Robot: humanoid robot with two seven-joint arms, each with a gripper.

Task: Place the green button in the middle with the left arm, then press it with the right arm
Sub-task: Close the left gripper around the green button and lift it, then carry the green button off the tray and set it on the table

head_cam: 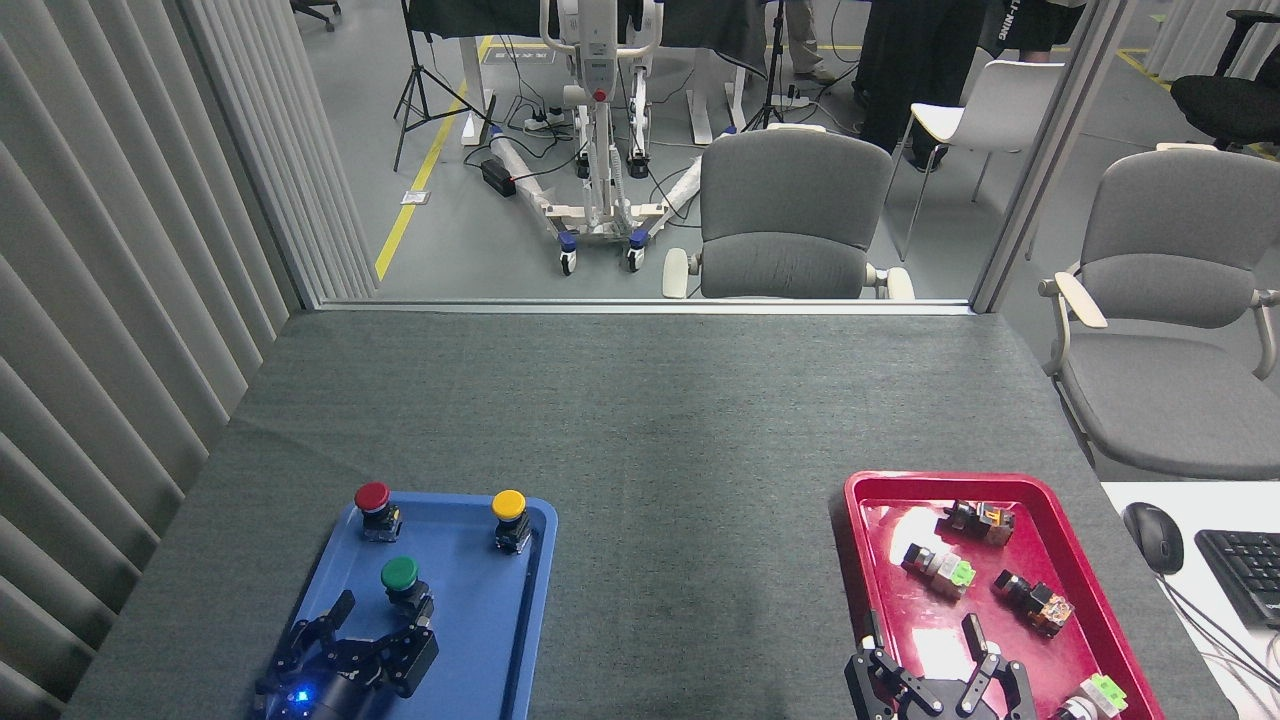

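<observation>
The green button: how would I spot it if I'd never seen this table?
Find the blue tray at the table's near left. Three mushroom-capped buttons stand in it; the green button is nearest the left gripper, in front of the red button and yellow button.

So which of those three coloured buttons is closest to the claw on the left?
The green button, just ahead of the left arm; red and yellow sit farther back.

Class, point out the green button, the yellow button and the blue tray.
green button (399, 572), head view, on its cap.
yellow button (508, 503), head view, on its cap.
blue tray (480, 640), head view, on its bare floor.
</observation>
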